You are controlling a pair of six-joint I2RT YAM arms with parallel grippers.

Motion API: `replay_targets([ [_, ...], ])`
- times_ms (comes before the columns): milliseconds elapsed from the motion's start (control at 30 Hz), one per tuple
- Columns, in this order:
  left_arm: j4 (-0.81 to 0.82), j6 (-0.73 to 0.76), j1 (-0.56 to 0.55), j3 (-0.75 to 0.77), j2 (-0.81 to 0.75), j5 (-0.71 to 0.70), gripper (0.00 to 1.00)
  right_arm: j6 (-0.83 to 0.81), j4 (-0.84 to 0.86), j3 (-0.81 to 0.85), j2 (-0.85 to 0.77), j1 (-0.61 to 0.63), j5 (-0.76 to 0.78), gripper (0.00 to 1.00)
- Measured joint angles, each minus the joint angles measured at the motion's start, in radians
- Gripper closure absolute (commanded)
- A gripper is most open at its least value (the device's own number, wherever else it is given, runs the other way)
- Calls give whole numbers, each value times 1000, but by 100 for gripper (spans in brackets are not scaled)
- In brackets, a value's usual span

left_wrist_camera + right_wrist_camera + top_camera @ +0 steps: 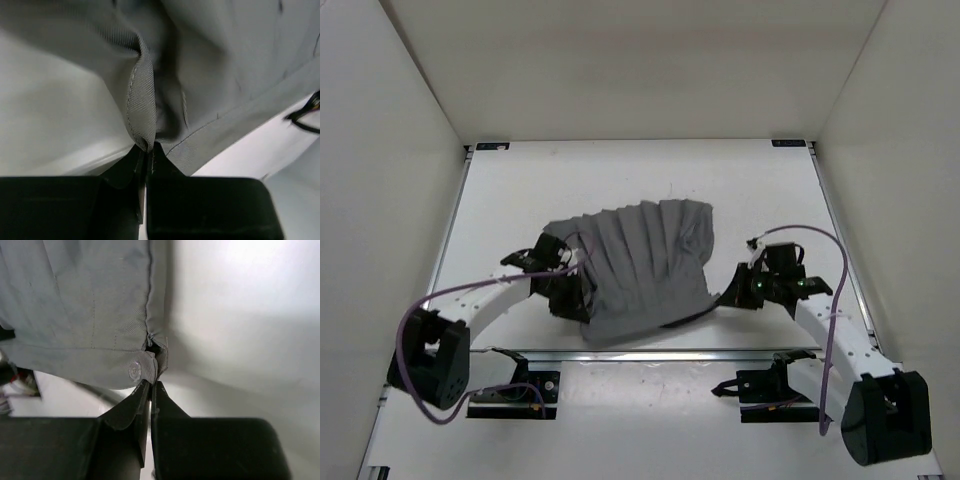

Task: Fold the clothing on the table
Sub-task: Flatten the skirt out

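Observation:
The clothing [638, 265] is a grey pleated garment held up over the middle of the white table [520, 190], its near edge hanging between the two arms. My left gripper [570, 290] is shut on the garment's left near corner; in the left wrist view the hemmed edge [142, 107] runs straight into the closed gripper [149, 149]. My right gripper [725, 297] is shut on the right near corner. In the right wrist view the closed gripper [151, 383] pinches a waistband end [100, 362] beside a clear button [134, 371].
A metal rail [650, 354] crosses the near side just below the hanging fabric. White walls enclose the table on the left, right and far sides. Purple cables loop from both arms [835, 300].

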Motion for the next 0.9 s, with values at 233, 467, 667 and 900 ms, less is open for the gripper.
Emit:
replay_targets([
  [233,-37,-27,23,-110,-189,30,96,92,-11,-60,-118,73,-52,100],
  [467,-15,-45,15,-121,-135,27,92,108,9,-55,-26,142,-53,66],
  [667,-19,-59,36,-137,-190,6,34,113,29,-55,-26,147,-59,16],
  [900,-11,-182,18,-249,-399,-36,6,107,47,-55,43,210,-25,8],
])
